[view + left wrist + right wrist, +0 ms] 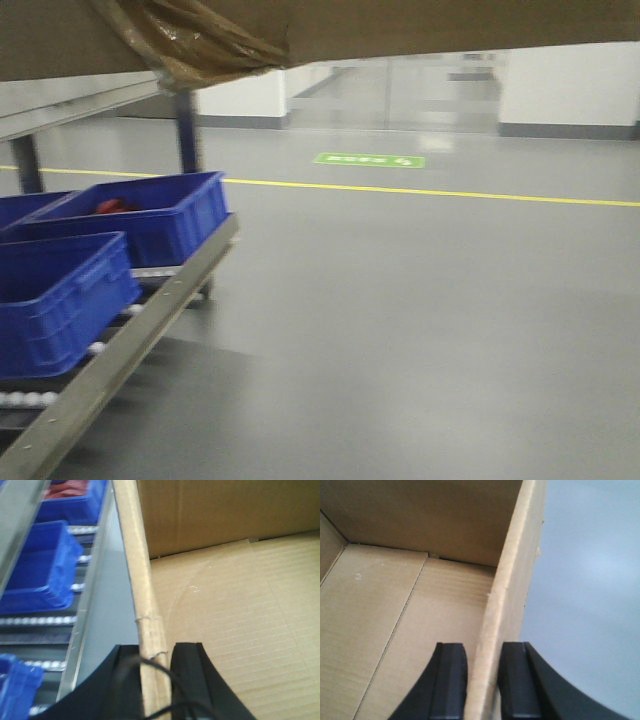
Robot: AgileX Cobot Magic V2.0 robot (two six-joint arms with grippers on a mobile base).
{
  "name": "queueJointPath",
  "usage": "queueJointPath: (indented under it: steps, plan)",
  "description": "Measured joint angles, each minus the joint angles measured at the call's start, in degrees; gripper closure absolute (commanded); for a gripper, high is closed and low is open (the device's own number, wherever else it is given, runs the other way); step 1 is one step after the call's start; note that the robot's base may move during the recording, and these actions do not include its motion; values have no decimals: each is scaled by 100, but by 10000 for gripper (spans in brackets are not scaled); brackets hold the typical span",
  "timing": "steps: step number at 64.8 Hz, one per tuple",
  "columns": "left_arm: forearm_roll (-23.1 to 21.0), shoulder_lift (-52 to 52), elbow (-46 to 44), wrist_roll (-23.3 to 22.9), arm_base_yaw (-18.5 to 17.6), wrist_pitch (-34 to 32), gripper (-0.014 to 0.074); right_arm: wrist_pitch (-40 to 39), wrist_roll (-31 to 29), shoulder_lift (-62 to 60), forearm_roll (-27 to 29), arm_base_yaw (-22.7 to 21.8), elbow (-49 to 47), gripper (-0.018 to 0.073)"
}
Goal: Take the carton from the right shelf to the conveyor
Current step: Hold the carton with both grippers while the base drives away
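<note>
Two hands hold the carton (450, 25) aloft; front view shows its underside w/ tape scraps (200, 45) across the top of frame, bare floor (420, 330) below, blue bins (150, 215) on a roller rack (130, 340) off to one side; pick-up looks done, approx. halfway; carry and set-down left, conveyor not in view. At the wrist views: left hand (156, 652) straddles one carton wall, nearly closed, pinching the cardboard edge from inside and outside; right hand (483, 650) does the same on the opposite wall, gap filled by the wall; carton inside looks empty.
</note>
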Motion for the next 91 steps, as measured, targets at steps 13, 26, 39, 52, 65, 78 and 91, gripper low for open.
queueJointPath:
  steps: [13, 26, 39, 52, 65, 78, 91]
  plan:
    - [0, 0, 0, 0, 0, 0, 604, 0, 0, 0, 0, 0, 0, 625]
    - [0, 0, 0, 0, 0, 0, 604, 0, 0, 0, 0, 0, 0, 625]
    - [0, 0, 0, 0, 0, 0, 604, 0, 0, 0, 0, 0, 0, 625]
    - [0, 0, 0, 0, 0, 0, 604, 0, 0, 0, 0, 0, 0, 625]
    - [0, 0, 0, 0, 0, 0, 604, 0, 0, 0, 0, 0, 0, 625]
    - [0, 0, 0, 0, 0, 0, 604, 0, 0, 0, 0, 0, 0, 625]
    - [0, 0, 0, 0, 0, 0, 604, 0, 0, 0, 0, 0, 0, 625]
